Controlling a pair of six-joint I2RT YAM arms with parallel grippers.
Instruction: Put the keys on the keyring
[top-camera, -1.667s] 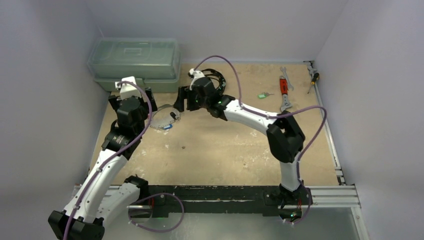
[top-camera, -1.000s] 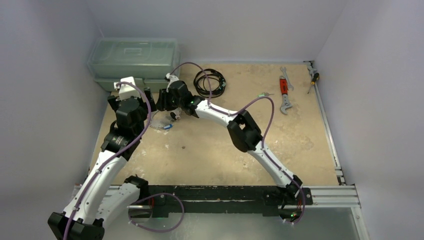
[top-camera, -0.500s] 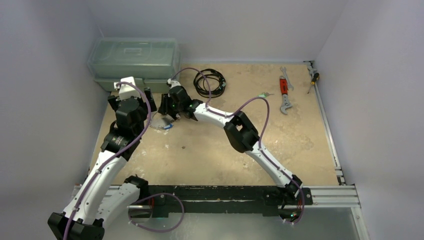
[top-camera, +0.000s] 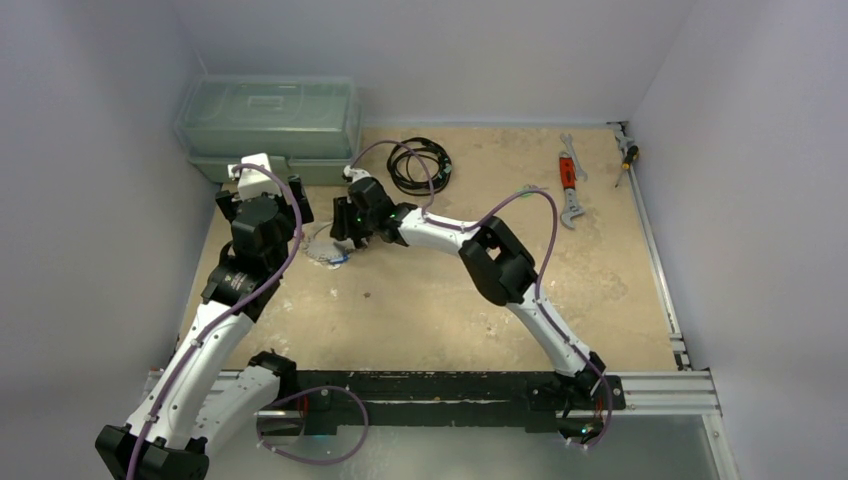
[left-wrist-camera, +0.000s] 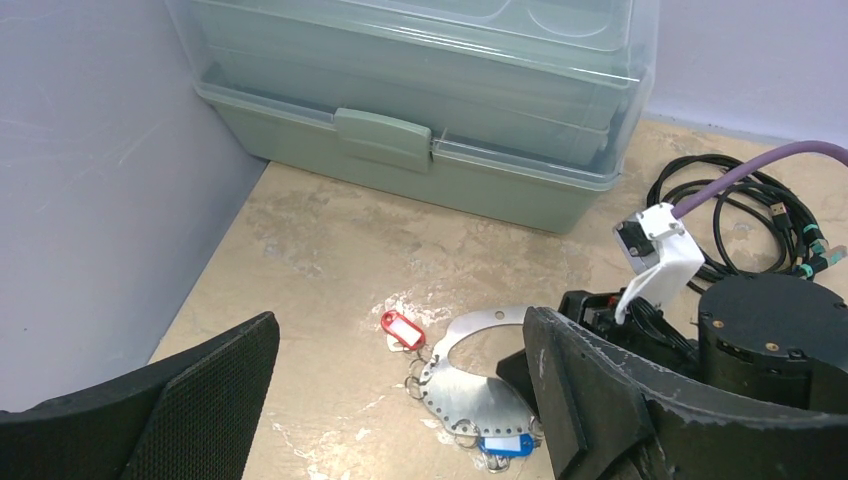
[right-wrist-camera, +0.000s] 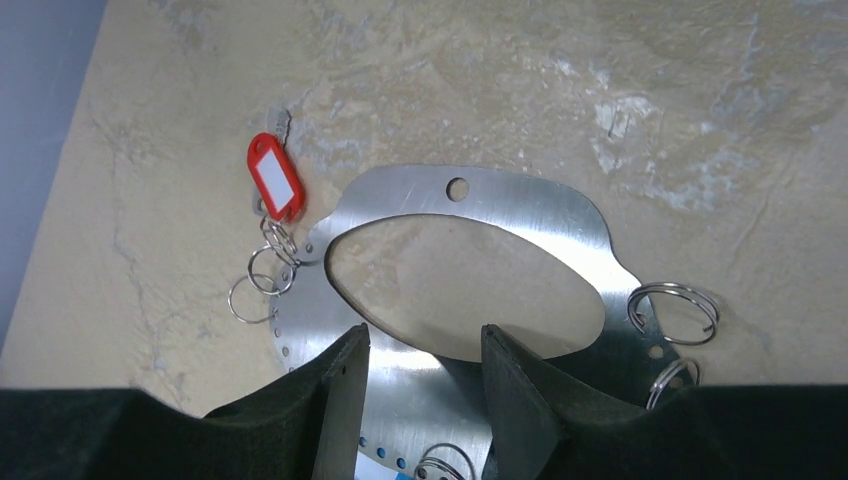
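Beige tabletop (right-wrist-camera: 700, 80), keyring (right-wrist-camera: 520, 205) rim between right jaws, half-parted; left jaws wide apart

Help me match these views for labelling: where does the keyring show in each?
Top external: keyring left of centre, upper half.
Left wrist: keyring bottom centre.
Right wrist: keyring centre, filling much of the frame.
Shared landmark: red tag at the keyring's left in both wrist views; too small to tell from above.
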